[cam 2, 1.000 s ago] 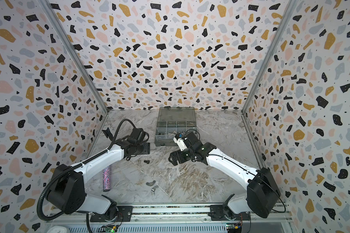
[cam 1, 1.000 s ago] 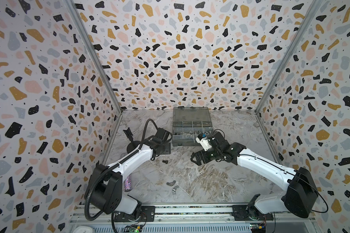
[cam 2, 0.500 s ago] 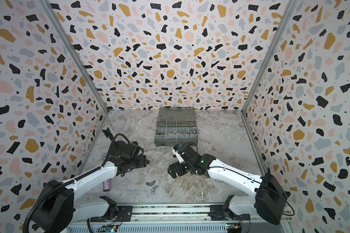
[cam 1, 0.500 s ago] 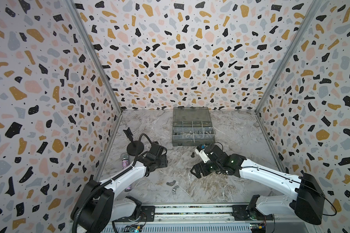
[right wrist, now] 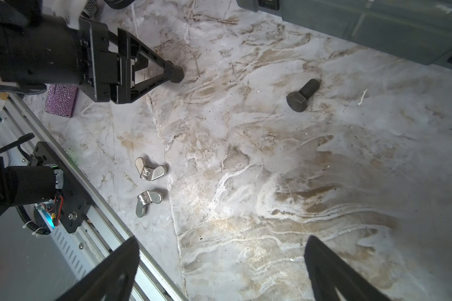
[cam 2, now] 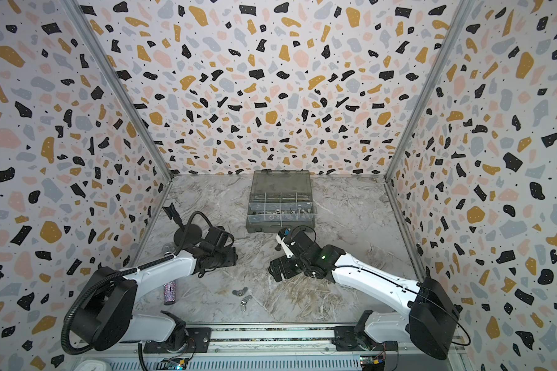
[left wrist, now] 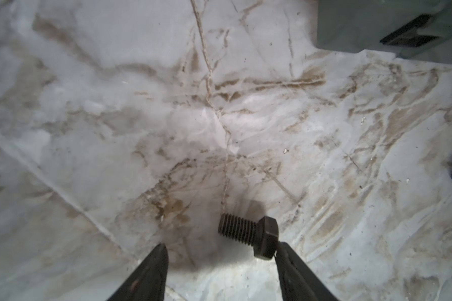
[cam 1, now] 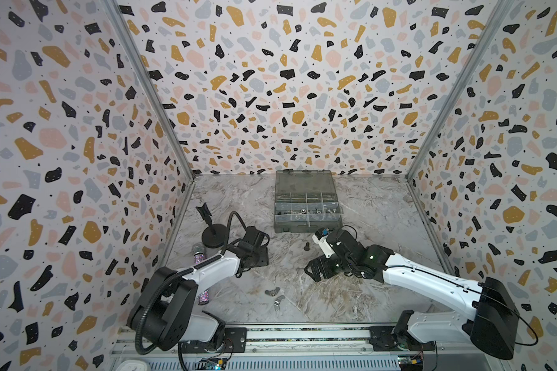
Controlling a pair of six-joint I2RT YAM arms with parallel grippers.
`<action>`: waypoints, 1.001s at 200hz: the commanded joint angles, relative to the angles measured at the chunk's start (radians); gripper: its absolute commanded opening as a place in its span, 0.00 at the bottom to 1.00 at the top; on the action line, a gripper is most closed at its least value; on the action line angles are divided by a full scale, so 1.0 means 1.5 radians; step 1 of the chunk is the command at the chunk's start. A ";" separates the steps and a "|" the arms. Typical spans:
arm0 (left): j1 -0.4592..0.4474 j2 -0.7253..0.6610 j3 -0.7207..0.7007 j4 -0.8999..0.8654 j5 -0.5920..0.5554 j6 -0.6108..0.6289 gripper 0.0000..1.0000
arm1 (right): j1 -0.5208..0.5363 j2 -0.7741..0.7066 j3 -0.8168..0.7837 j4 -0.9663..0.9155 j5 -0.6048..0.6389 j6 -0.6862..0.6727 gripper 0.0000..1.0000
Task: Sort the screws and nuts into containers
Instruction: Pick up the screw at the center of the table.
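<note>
- Left jaws: apart, clamped on nothing. A black bolt (left wrist: 248, 235) sits at their tips. Its hex head touches one finger (left wrist: 295, 271), its threaded shank points across the gap, and the other finger (left wrist: 152, 271) stands clear of it.
- In the right wrist view the same bolt (right wrist: 177, 73) shows only as a dark hex head at the very tip of the left jaws, low over the counter (right wrist: 272, 156).
- Right jaws: wide apart and bare, held off the counter, with nothing between the fingers (right wrist: 110, 271).
- A second bolt (right wrist: 302, 95) lies on its side well ahead of the right jaws, touching neither finger. In both top views this second bolt (cam 1: 306, 246) (cam 2: 277, 247) lies between the box (cam 1: 306, 226) and the right arm.
- Two wing nuts (right wrist: 150, 170) (right wrist: 148, 199) lie near each other but apart, also ahead of the right jaws and well clear of them. In both top views they (cam 1: 272, 292) (cam 2: 238, 293) lie between the arms, near the front rail (cam 1: 303, 334).
- The box is open, its lid (cam 1: 303, 181) laid back toward the rear wall. Small metal pieces sit in its compartments (cam 1: 303, 210) — too small to tell which kind lies where.
- A purple mic (right wrist: 61, 100) and a black stand (cam 1: 213, 236) lie by the left arm.
</note>
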State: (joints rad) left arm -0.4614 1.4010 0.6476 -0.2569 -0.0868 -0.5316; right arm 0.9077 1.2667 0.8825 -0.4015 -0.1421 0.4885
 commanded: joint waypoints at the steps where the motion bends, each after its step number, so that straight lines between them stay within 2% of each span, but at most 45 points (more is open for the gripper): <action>1: -0.003 0.017 0.024 0.011 0.000 0.016 0.65 | -0.011 0.001 0.017 -0.001 -0.003 -0.009 0.99; 105: -0.003 0.069 0.042 0.017 0.004 0.026 0.54 | -0.075 0.001 0.025 -0.007 -0.036 -0.030 0.99; 161: -0.003 0.083 0.056 0.015 0.008 0.030 0.40 | -0.138 -0.019 0.044 -0.026 -0.061 -0.048 0.99; 200: -0.003 0.092 0.068 0.010 0.011 0.032 0.33 | -0.159 -0.012 0.057 -0.034 -0.069 -0.060 0.99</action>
State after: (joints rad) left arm -0.4614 1.5288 0.7212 -0.2398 -0.0845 -0.4969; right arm 0.6804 1.2686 0.9268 -0.4191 -0.2249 0.4213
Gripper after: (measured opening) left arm 0.351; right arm 0.990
